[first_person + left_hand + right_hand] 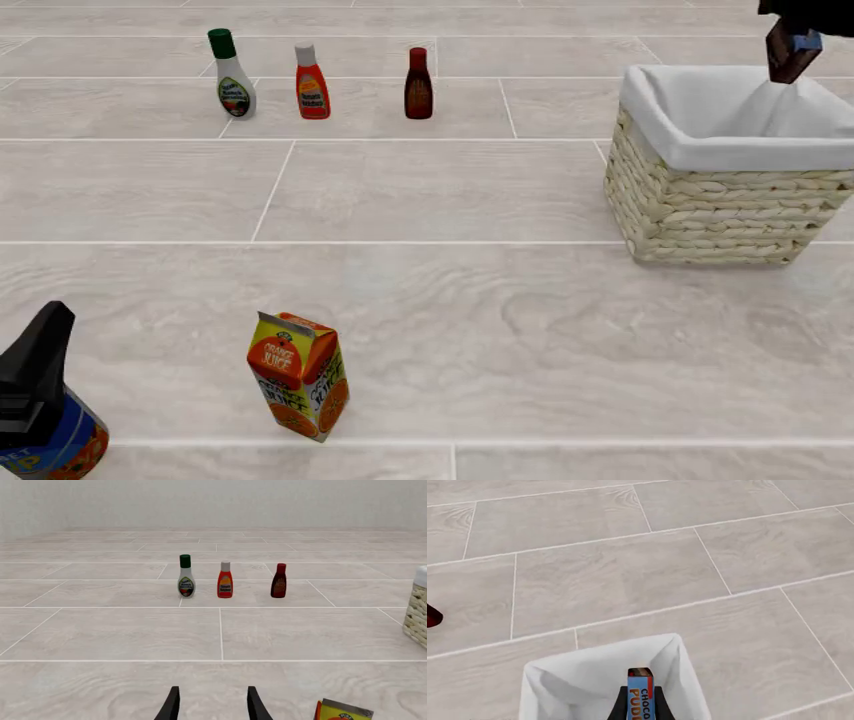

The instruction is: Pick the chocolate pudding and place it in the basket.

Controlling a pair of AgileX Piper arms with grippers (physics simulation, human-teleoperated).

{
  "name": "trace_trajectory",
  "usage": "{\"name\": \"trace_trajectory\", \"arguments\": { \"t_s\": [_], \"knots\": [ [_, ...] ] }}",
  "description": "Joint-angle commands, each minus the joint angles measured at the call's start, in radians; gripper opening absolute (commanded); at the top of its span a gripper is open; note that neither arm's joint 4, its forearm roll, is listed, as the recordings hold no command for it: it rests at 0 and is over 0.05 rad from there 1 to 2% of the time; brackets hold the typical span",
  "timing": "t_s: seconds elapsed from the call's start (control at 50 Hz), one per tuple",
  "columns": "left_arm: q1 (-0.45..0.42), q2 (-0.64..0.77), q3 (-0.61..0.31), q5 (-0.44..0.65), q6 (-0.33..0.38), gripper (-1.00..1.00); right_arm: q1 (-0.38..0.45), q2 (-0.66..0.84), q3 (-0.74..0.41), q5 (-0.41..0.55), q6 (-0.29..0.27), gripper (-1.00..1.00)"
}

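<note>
3 bottles stand in a row at upper left: white dressing bottle, orange bottle, dark sauce bottle. Juice carton stands at lower left.

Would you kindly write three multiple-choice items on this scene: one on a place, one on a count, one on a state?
1. Where is the chocolate pudding?
A. On the table beside the juice carton
B. Held above the basket
C. Among the bottles

2. How many bottles stand in the far row?
A. Two
B. Three
C. Five

3. What is the left gripper doing?
A. Open, holding nothing
B. Shut on a bottle
C. Shut on the carton

Answers:
1 B, the right gripper holds it over the white lining.
2 B, white, red and dark brown.
3 A, its fingers stand apart over bare table.
</note>
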Motion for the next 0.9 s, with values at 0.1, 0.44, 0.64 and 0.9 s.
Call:
{"name": "trace_trajectory", "arguments": {
  "t_s": [0.1, 0.44, 0.64, 0.9],
  "knots": [
    [0.000, 0.000, 0.000, 0.000, 0.000, 1.00, -0.010, 0.012, 0.030, -0.011, 0.020, -1.00],
    [0.000, 0.000, 0.000, 0.000, 0.000, 1.00, -0.020, 0.005, 0.112, -0.058, 0.012, -1.00],
    [0.000, 0.000, 0.000, 0.000, 0.000, 1.00, -0.025, 0.001, 0.143, -0.072, 0.013, -1.00],
    [0.000, 0.000, 0.000, 0.000, 0.000, 1.00, -0.018, 0.007, 0.175, -0.089, 0.013, -1.00]
  ]
}}
